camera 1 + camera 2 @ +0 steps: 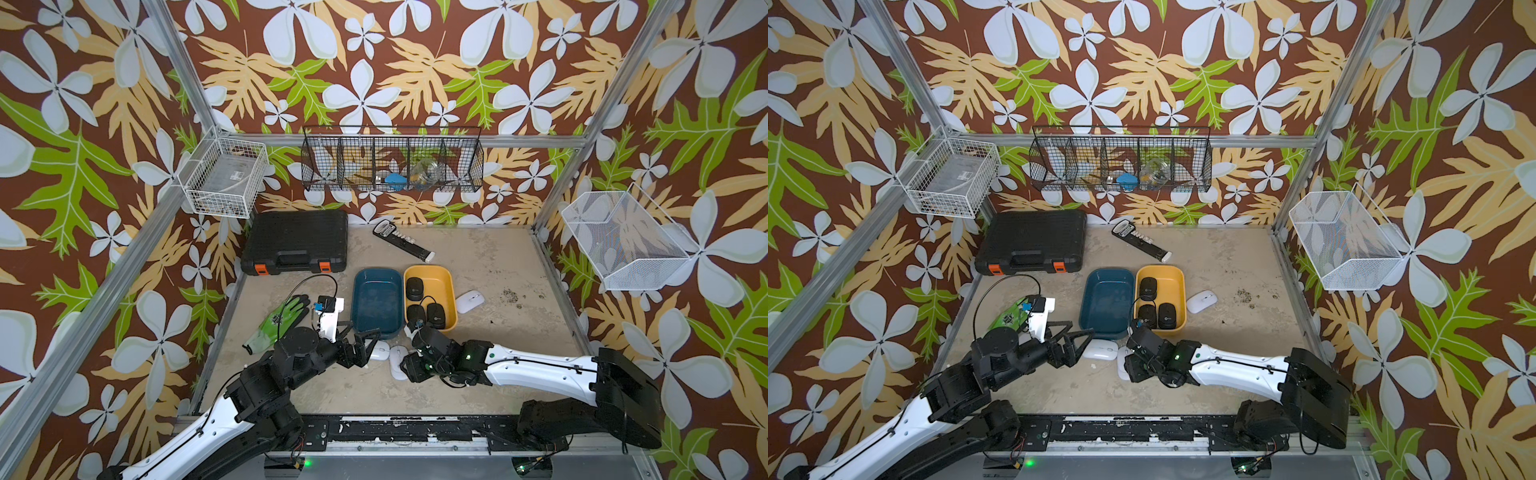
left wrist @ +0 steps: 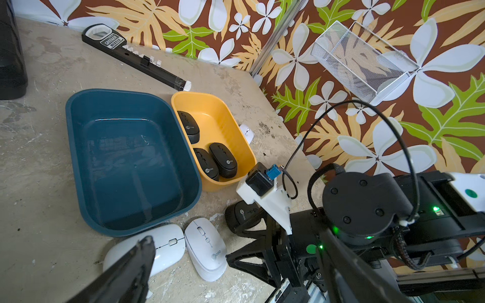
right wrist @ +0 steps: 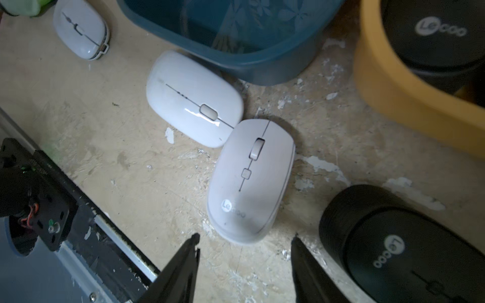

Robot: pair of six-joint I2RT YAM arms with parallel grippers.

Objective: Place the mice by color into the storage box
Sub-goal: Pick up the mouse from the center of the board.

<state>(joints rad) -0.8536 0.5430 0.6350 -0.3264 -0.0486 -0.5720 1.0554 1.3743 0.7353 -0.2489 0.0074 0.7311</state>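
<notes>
Three black mice [image 1: 424, 309] lie in the yellow box [image 1: 446, 276]; the blue box [image 1: 376, 301] beside it holds nothing. A fourth black mouse [image 3: 401, 249] sits on the table by the yellow box. A glossy white mouse [image 3: 193, 98] touches a matte white mouse [image 3: 249, 181] in front of the blue box. My right gripper [image 3: 245, 241] stands open just short of the matte one. My left gripper [image 2: 233, 242] is open over the glossy one [image 2: 157, 249]. Another white mouse [image 3: 81, 31] lies near the glove, and one [image 1: 469, 300] lies right of the yellow box.
A black tool case [image 1: 295, 241] stands at the back left and a black strip-shaped item [image 1: 401, 241] lies at the back. A green glove [image 1: 282, 320] lies under my left arm. Wire baskets [image 1: 392, 160] hang on the walls.
</notes>
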